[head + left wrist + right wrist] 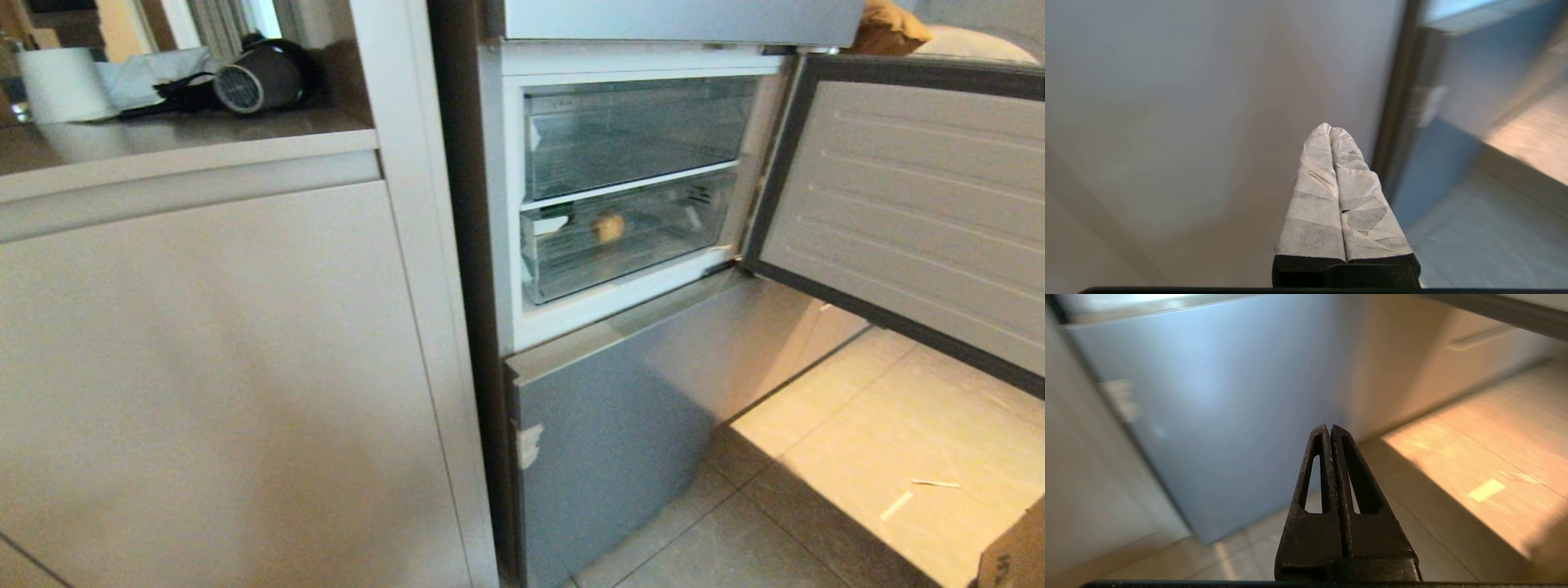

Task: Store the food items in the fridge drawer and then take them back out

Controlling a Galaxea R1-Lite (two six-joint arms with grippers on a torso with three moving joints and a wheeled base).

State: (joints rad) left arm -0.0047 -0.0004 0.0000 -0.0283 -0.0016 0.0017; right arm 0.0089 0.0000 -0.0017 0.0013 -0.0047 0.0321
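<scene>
At far left a pale grey counter (163,135) carries a white cylindrical cup (61,82) and a black hair dryer (257,77). Below it a flat beige cabinet front (204,384) fills the left half of the head view, ending at a white upright panel (420,245) that touches the fridge's dark side edge.

The middle fridge compartment stands open: its grey-lined door (906,196) swings out to the right, over the beige floor tiles (857,457), leaving free floor in front of the lowest silver-blue fridge front (620,441), which bears a white tape scrap (529,445) on its left edge. Inside sit two clear plastic drawers; the upper clear drawer (637,135) looks bare, and the lower clear drawer (629,237) holds a golden-brown roundish lump (608,226), seen dimly through its front wall. A green pepper cannot be made out anywhere.

Neither arm shows in the head view. The left gripper (1330,127), its fingers wrapped in white tape, has its jaws pressed together on nothing, facing the beige cabinet front near the fridge edge. The right gripper (1330,426), bare black, likewise has its jaws together and empty, pointing at the lowest fridge front above the floor. A brown cardboard corner (1016,551) is cut off at bottom right.
</scene>
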